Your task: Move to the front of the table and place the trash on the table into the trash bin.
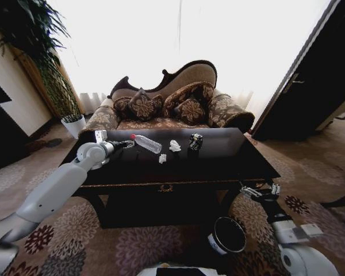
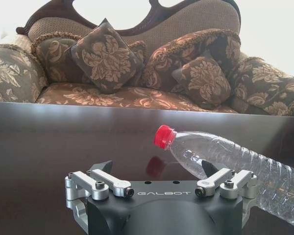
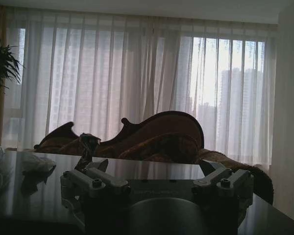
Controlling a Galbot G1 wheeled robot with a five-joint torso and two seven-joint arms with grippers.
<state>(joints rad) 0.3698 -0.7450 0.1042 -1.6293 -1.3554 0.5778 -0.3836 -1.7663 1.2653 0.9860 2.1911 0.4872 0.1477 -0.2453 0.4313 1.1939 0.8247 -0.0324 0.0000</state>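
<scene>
Your left gripper (image 2: 157, 172) sits open just short of the bottle (image 1: 148, 143), which lies on its side on the table's (image 1: 230, 164) far left; the right gripper (image 1: 256, 191), jaws apart, hangs by the near right corner above the bin (image 1: 226, 235). Bottle looks empty: clear ribbed plastic, red cap (image 2: 164, 136), likely light, slick and crushable, so take it across the body behind the neck. Tissue lumps (image 1: 175, 146) and a dark piece (image 1: 195, 141) lie right of it.

desk (image 1: 218, 164): glossy black top, gold edge trim, gold emblem on front
bottle (image 2: 235, 159): clear plastic, red cap
tissue lumps (image 1: 175, 146): white
small piece (image 1: 195, 141): dark, pale markings
trash bin (image 1: 227, 236): black, shiny rim, white label
sofa (image 1: 167, 106): brown, floral pattern, dark wood frame
cushions (image 2: 106, 57): brown, cream floral print
carpet (image 1: 75, 236): brown with flower medallions
plant pot (image 1: 73, 125): white
curtains (image 3: 152, 83): sheer white
left end effector (image 2: 157, 172): black body, silver finger links
left arm (image 1: 57, 190): pale grey
</scene>
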